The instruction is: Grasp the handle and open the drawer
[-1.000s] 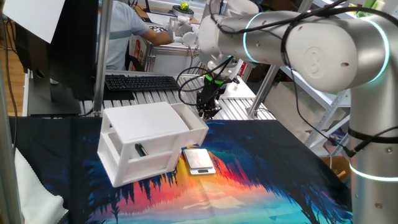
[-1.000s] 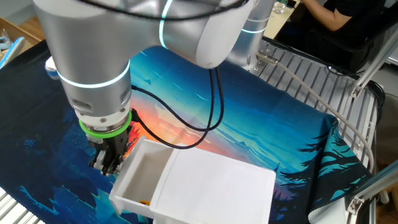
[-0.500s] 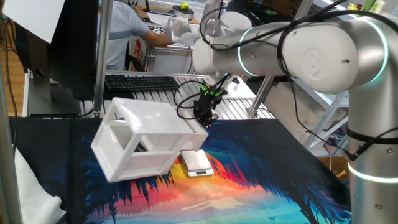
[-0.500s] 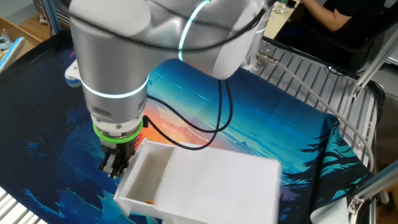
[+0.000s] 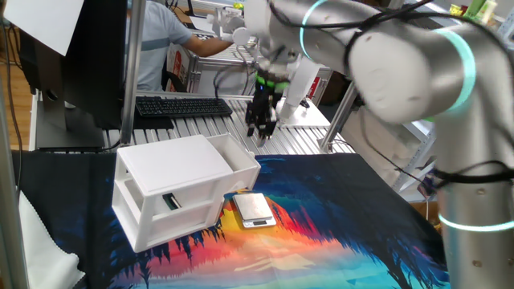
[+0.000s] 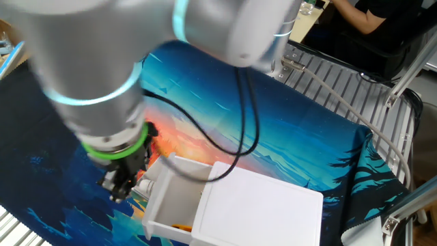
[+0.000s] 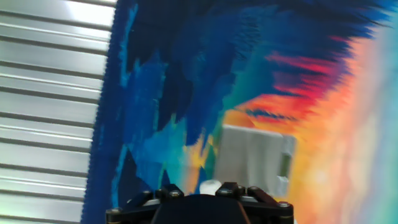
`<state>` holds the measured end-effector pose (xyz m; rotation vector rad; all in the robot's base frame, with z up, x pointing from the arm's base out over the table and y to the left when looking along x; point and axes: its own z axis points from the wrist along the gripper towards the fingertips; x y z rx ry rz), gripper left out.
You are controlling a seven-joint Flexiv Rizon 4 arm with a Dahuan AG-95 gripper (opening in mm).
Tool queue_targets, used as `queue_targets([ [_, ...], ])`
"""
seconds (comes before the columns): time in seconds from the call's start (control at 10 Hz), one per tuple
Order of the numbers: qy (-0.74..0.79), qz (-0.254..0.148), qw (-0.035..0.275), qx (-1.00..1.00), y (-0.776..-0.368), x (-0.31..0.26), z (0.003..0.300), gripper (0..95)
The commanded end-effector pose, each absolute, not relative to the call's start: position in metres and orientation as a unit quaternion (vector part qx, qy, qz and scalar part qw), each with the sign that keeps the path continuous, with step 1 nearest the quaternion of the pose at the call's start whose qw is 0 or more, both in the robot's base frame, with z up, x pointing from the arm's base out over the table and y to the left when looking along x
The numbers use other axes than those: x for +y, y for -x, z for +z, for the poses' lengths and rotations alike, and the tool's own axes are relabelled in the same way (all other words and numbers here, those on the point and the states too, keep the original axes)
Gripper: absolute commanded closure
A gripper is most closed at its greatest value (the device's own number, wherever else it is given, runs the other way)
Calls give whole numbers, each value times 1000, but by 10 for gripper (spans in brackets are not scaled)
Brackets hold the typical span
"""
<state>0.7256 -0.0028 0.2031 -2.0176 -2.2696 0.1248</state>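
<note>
The single gripper (image 5: 262, 128) hangs above and behind the white two-tier cabinet (image 5: 165, 172), clear of it and touching nothing; motion blur in both fixed views leaves its fingers indistinct, so whether they are parted or closed cannot be told, and nothing is seen between them. The drawer (image 5: 241, 158), the upper tier, stands partly pulled out of the cabinet shell towards the arm, its open top exposed; in the other fixed view its interior (image 6: 174, 205) shows a small orange object against the near wall. The handle (image 7: 210, 186) is probably the small white nub at the bottom edge of the hand view, just ahead of the gripper body; it cannot be made out in either fixed view. The drawer's extended position suggests the opening is largely accomplished. One flat silver scale (image 5: 255, 207) lies on the printed cloth (image 5: 337, 233) just beside the cabinet's front corner, outside the drawer's line of travel. Count: one arm, one gripper, one cabinet of two tiers, one drawer drawn out, one scale, one keyboard (image 5: 181, 106) on the slatted bench behind.
</note>
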Motion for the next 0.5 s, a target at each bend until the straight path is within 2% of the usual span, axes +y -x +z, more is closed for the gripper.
queue_targets([
  [0.1,664,49,71,-743,-724,-6,210,190],
  [0.5,659,46,62,-748,-722,-9,209,190],
])
